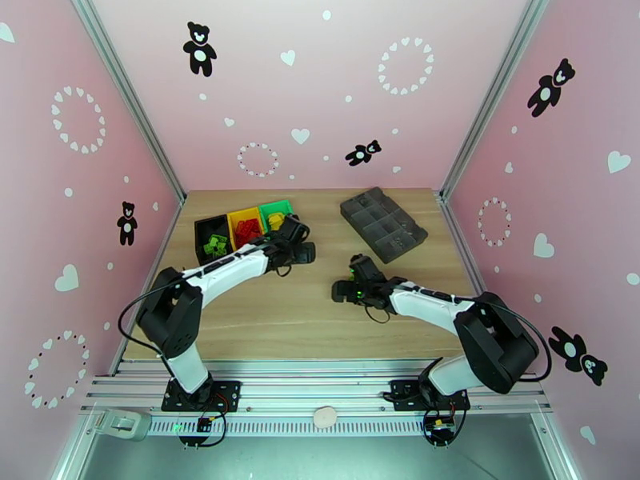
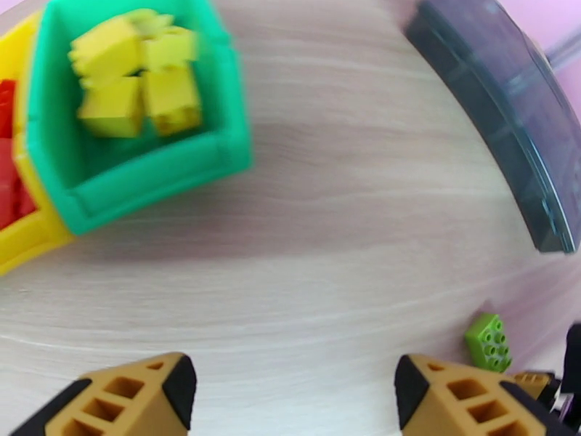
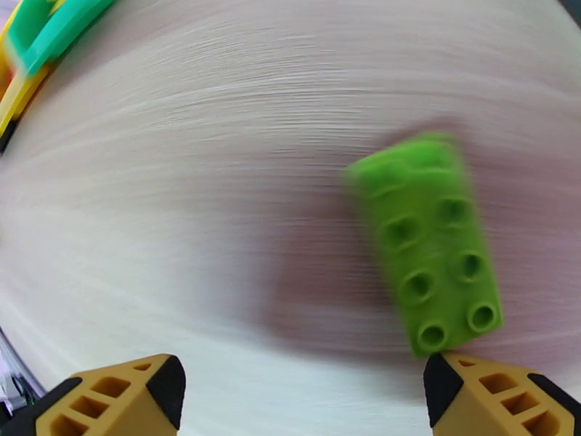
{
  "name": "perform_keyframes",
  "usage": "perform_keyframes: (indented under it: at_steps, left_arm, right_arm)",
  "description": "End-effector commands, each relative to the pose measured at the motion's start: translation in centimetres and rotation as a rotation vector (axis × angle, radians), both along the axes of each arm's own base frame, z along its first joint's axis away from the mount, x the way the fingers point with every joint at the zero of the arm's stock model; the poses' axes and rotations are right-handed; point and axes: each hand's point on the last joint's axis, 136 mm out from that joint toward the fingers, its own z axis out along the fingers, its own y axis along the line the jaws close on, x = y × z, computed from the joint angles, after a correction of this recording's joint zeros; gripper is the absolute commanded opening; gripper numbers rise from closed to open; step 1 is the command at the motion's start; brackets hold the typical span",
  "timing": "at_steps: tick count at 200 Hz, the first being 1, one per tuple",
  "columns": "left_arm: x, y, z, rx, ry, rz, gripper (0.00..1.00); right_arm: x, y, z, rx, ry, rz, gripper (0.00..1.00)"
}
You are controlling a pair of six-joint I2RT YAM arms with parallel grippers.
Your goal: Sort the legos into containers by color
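Right end effector [image 3: 301, 386] hangs low over the surface [image 3: 218, 212] with its fingers spread wide and nothing between them. The last loose green brick [image 3: 425, 241] lies flat, studs up. It sits off to the right of the gap, with its near end right at the right fingertip [image 3: 450, 379]. It is well apart from the bins.

The step in hand looks like the approach to a pick. The brick is skewed and off-centre, so the next move calls for a shift right and a slight wrist turn. That would let the fingers straddle its narrow sides before lowering and closing.

From there it should go to the black bin [image 1: 210, 227], which holds the other green bricks [image 1: 214, 246]. Red bricks [image 1: 246, 230] fill the yellow bin [image 1: 240, 212], and yellow bricks [image 2: 138, 89] fill the green bin [image 2: 156, 179].

Left end effector [image 2: 294, 390] is also spread wide and empty, over bare surface just beside the green bin. A grey tray [image 1: 382, 223] sits further back, apart from the work.
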Motion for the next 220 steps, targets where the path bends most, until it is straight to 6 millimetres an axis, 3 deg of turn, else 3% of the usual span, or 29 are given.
perform_keyframes:
  at_steps: [1,49,96,167,220]
  left_arm:
    - [-0.2,2.0,1.0,-0.012,-0.013,0.033,0.79]
    - [-0.7,3.4,0.3,-0.019,-0.003,0.052,0.8]
    - [-1.1,4.0,0.2,-0.026,-0.003,0.061,0.8]
    - [-1.7,6.0,2.9,-0.049,-0.046,0.092,0.81]
    - [-1.4,10.4,5.7,-0.138,-0.087,0.195,0.84]
  right_arm:
    - [0.2,-0.9,0.0,-0.124,-0.005,0.02,0.91]
    - [-0.5,-4.2,-0.9,-0.297,0.007,0.009,0.81]
    - [0.6,-4.9,-1.7,-0.311,0.02,-0.008,0.7]
    - [3.5,-4.2,-2.7,-0.278,0.039,-0.018,0.53]
    - [4.6,-2.7,-1.8,-0.237,0.027,0.006,0.32]
